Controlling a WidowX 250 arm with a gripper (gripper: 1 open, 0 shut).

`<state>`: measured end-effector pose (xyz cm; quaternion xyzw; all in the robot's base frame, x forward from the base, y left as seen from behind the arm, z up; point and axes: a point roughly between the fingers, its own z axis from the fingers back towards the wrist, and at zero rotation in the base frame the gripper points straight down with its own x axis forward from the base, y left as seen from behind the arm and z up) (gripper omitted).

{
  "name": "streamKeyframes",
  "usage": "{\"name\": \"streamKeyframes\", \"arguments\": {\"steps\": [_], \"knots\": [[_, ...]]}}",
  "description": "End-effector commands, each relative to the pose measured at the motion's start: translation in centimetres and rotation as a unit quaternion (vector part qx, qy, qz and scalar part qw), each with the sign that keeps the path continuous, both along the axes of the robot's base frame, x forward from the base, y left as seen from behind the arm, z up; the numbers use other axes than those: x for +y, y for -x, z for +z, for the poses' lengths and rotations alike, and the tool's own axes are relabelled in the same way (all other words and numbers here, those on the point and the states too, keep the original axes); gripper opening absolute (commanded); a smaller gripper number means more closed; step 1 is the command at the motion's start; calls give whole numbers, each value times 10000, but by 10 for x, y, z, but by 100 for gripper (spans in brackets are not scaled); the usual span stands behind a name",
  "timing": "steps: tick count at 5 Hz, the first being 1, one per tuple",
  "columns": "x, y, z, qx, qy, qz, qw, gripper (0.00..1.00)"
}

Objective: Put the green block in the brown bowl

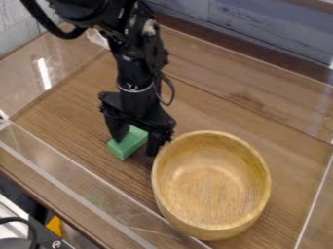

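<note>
While the green block (128, 144) sits on the wood, the open claw (138, 139) is right down around it

So the block is lying flat on the wooden table (247, 89), over towards the table's left edge, the one that slants down to the bottom of the view. It's bright green, and part of it is hidden behind the black fingers, so I can't tell exactly where its far end stops. It's outside the bowl, just beside it on the left.

The claw is open, with its fingers spread. One comes down by the block's left side and the other by its right, close to the bowl's rim. Whether either one is actually touching the block, I can't tell from this angle.

Right next to all that is the brown bowl (211, 185), sitting upright, pale wood with a thick rounded rim and grain showing inside. It's way bigger than the block and takes up the lower right part of the view.

The black arm (120, 58) reaches in from the top left, with a thin cable looping out on its right side. Further out, grey boards (267, 27) run along the table's back edge, and down past the left edge there's a small yellow thing (55, 226) near a black cable (23, 226).
</note>
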<state>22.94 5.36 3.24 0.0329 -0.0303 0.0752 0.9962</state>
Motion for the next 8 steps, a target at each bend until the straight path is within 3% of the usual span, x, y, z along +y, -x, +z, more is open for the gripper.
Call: {"name": "streamKeyframes", "arguments": {"steps": [1, 3, 5, 6, 8], "knots": [[24, -5, 6, -157, -88, 188, 9997, 100], [24, -22, 14, -234, -86, -558, 9981, 100], [23, -17, -2, -242, -82, -629, 9977, 100], [25, -19, -1, -232, -39, -739, 9970, 0], [28, -26, 15, -197, 84, -927, 9955, 0]]}}
